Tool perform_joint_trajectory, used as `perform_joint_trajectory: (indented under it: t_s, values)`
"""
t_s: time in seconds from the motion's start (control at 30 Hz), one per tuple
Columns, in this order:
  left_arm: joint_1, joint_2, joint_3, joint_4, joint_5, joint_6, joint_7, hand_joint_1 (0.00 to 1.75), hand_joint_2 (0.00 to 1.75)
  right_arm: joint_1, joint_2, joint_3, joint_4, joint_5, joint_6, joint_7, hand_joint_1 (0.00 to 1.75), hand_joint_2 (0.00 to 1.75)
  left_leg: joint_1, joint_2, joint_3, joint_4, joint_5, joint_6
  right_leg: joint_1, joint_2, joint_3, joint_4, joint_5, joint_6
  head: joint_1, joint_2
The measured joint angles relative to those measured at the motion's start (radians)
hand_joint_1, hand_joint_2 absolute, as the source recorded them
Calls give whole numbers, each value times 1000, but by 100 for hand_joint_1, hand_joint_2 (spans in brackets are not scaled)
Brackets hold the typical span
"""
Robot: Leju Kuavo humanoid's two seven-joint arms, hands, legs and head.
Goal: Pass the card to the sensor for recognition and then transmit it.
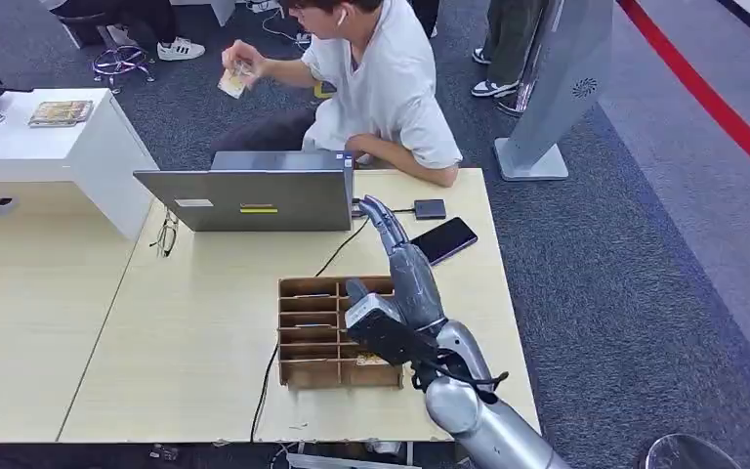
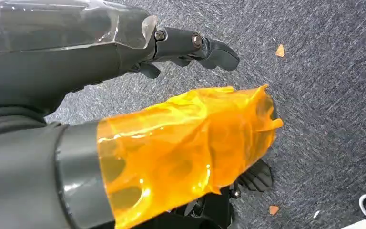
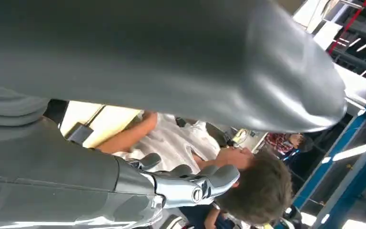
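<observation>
Right hand (image 1: 391,269) hanging empty, fingers stretched, above card box (image 1: 314,332) near laptop (image 1: 254,195). Card (image 1: 232,80) sitting in person's hand (image 1: 237,57) beyond laptop. Left hand (image 2: 190,47) dangling open, gripping nothing. Best waiting steady, palm presented.

Pale wood table (image 1: 186,332), laptop (image 1: 254,195), phone (image 1: 444,239), compartmented box (image 1: 317,332) (cardboard)
</observation>
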Motion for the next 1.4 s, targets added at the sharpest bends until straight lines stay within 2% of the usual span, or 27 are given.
perform_joint_trajectory:
  t_s: [0.47, 0.6, 0.9, 1.4]
  values:
    - [0, 0, 0, 0, 0, -1, 0, 0, 0, 8, 0, 1, -14, 0, -3, -5, 0, 0, 0, 0, 0, 0, 0, 0, 0, 0, 0, 0, 0, 0, 0, 0]
    - [0, 0, 0, 0, 0, -4, 0, 0, 0, 17, 0, 2, -33, -34, 5, -42, 0, 0, 0, 0, 0, 0, 0, 0, 0, 0, 0, 0, 0, 0, 0, 0]
    - [1, 0, 0, 0, 0, -23, -11, 0, 0, 61, -17, 26, -118, -256, 167, -155, 0, 0, 0, 0, 0, 0, 0, 0, 0, 0, 0, 0, 0, 0, 0, 0]
    - [7, -5, 0, 19, 0, -41, -26, 0, 0, 141, -55, 56, -162, -329, 288, -251, 0, 0, 0, 0, 0, 0, 0, 0, 0, 0, 0, 0, 0, 0, 0, 0]
